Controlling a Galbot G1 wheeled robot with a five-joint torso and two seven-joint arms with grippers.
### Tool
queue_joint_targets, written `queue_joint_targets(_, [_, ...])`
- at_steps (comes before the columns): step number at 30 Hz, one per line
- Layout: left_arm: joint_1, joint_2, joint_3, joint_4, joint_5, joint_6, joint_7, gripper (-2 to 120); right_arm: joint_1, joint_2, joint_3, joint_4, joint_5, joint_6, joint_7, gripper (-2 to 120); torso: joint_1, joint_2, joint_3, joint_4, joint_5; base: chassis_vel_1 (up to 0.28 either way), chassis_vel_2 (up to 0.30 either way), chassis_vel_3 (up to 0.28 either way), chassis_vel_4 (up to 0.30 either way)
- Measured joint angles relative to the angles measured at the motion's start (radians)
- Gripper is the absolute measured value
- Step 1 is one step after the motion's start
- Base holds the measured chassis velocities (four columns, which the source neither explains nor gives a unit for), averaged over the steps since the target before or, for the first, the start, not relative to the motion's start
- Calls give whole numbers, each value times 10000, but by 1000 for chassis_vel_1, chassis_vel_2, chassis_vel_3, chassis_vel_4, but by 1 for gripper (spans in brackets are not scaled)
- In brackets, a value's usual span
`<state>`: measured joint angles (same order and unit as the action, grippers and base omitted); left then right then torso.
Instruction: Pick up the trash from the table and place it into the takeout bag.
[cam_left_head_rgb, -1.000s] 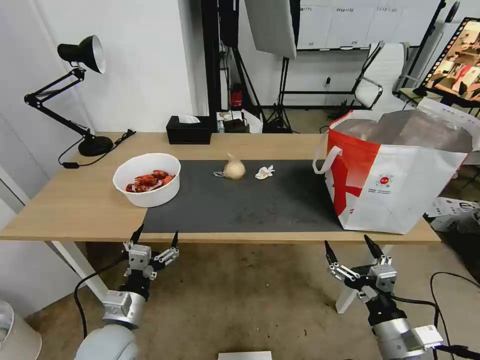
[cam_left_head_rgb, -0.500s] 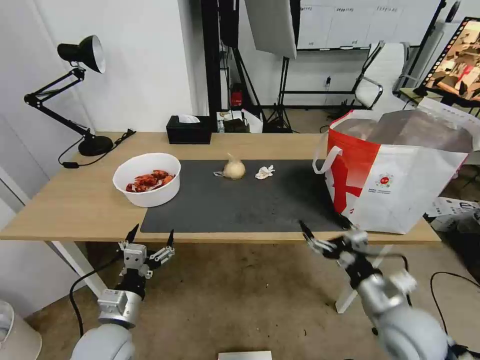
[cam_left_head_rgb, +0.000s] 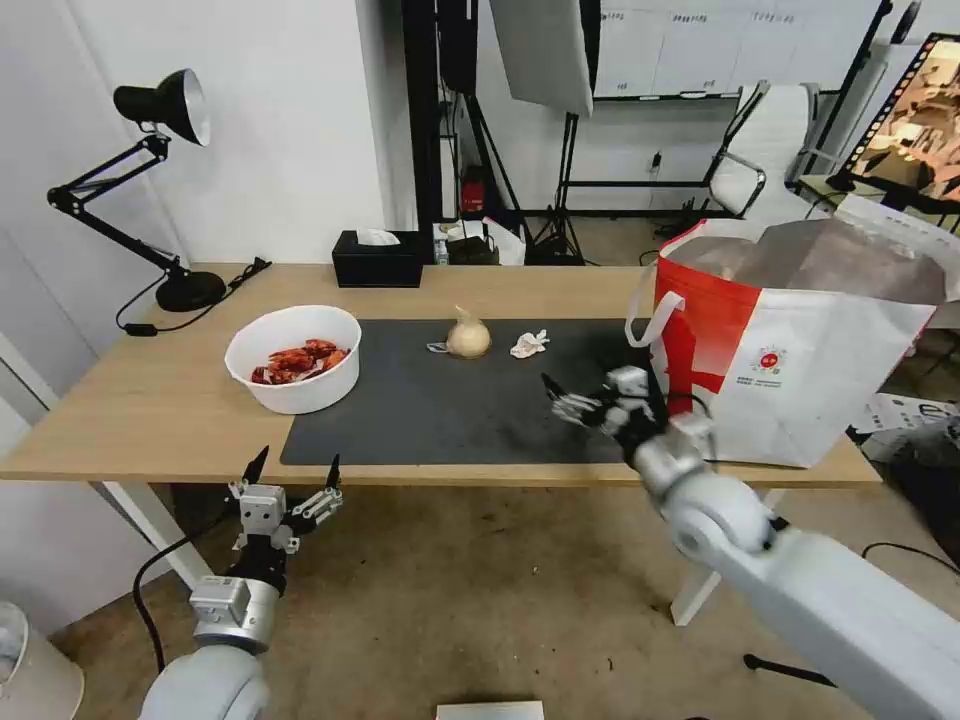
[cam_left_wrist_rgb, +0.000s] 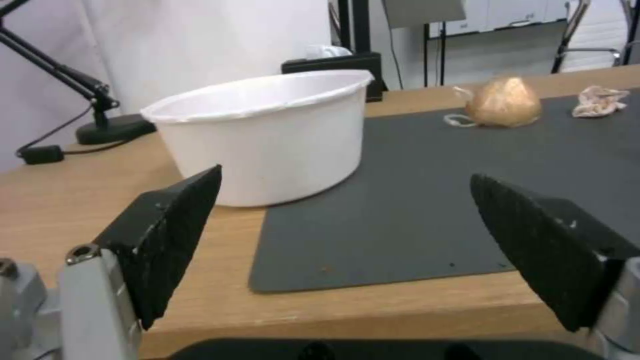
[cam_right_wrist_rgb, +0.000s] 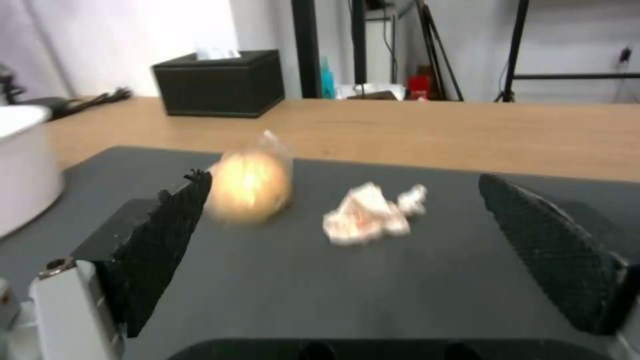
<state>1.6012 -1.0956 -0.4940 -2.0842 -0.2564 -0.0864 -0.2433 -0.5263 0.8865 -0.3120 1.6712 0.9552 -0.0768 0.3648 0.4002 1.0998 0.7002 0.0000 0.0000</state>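
Observation:
On the table (cam_left_head_rgb: 150, 400), a white bowl of red crayfish shells (cam_left_head_rgb: 294, 358) stands at the dark mat's (cam_left_head_rgb: 450, 410) left edge. A knotted beige plastic bag (cam_left_head_rgb: 468, 338) and a crumpled white tissue (cam_left_head_rgb: 529, 344) lie at the mat's far side. The takeout bag (cam_left_head_rgb: 790, 350) stands open at the table's right end. My right gripper (cam_left_head_rgb: 598, 385) is open over the mat's right part, beside the takeout bag, facing the tissue (cam_right_wrist_rgb: 370, 217) and beige bag (cam_right_wrist_rgb: 250, 185). My left gripper (cam_left_head_rgb: 292, 472) is held open at the table's front edge, facing the bowl (cam_left_wrist_rgb: 267, 135).
A black desk lamp (cam_left_head_rgb: 165, 110) stands at the table's far left, with its cable on the wood. A black tissue box (cam_left_head_rgb: 377, 260) sits at the far edge. Stands and a white chair (cam_left_head_rgb: 765, 150) are behind the table. The mat's middle is bare.
My right arm has reached from in front of the table's front edge forward and left over the mat, beside the takeout bag. The left gripper has barely moved.

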Motion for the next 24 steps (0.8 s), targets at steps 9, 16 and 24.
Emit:
queue_joint_targets(9, [216,-284,-202,-7,64,-42,-1,100,2548,2711,-1069,-3845,21,-1852,874,100,-1,0,-1,2,-1,0,0,0,0])
queue_joint_targets(16, [333,-326,-274,-8,91,-149,1,100,2981,3608,-1045,-5535,-440,-2419,1029,100,-2,0,-2,-1,0,0,0,0,0])
queue_joint_targets(24, [427,-282,-310,-55,88,-182,4,100,3031,4076,-882,-6293,-480,-2486,846,100,-2,1,-3,-1,0,0,0,0,0])
